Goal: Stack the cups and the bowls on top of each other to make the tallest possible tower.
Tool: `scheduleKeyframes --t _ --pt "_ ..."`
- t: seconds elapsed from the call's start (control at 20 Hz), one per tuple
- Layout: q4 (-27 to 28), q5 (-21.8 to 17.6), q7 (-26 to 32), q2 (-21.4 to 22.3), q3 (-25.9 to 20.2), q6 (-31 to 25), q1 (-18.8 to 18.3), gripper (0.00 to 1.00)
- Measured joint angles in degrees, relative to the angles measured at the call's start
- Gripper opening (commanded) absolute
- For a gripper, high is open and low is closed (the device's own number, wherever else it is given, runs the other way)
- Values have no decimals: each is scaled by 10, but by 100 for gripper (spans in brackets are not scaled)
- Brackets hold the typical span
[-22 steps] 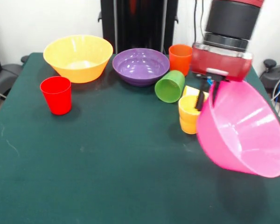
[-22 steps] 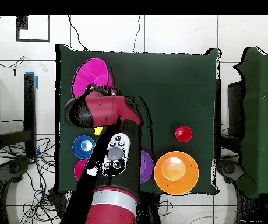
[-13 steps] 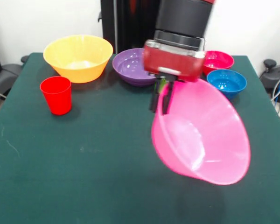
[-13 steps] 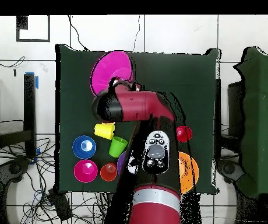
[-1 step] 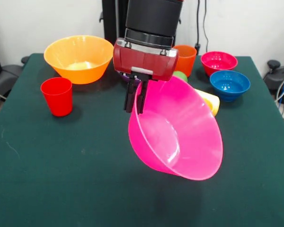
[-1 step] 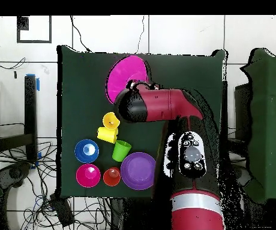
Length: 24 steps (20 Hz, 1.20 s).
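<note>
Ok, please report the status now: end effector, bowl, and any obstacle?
End effector shut on hot pink bowl, gripping its rim. Bowl tilted, lifted off the table. Red cup and orange bowl stand apart to the side, not in the way.

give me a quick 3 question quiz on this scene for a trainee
1. True or false: the gripper is pinching the rim of the hot pink bowl, holding it tilted above the table.
2. Which thing stands alone nearest the orange bowl? A. the red cup B. the blue bowl C. the crimson-pink bowl
3. Fill in: in the overhead view, the green cup lies just above the ______ bowl.

Key: 1 true; 2 A; 3 purple
</note>
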State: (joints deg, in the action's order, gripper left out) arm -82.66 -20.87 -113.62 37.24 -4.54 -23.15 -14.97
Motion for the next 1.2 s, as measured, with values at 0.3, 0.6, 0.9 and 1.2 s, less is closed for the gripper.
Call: scheduleKeyframes --t 0.3,0.6,0.9,1.2 --pt "-7 -27 42 4 -47 -6 -31 0" --pt "-30 -46 72 16 -92 -6 -70 0" --pt "-59 -63 92 26 -128 -8 -115 0" --pt "-76 -83 131 27 -175 -37 -178 0"
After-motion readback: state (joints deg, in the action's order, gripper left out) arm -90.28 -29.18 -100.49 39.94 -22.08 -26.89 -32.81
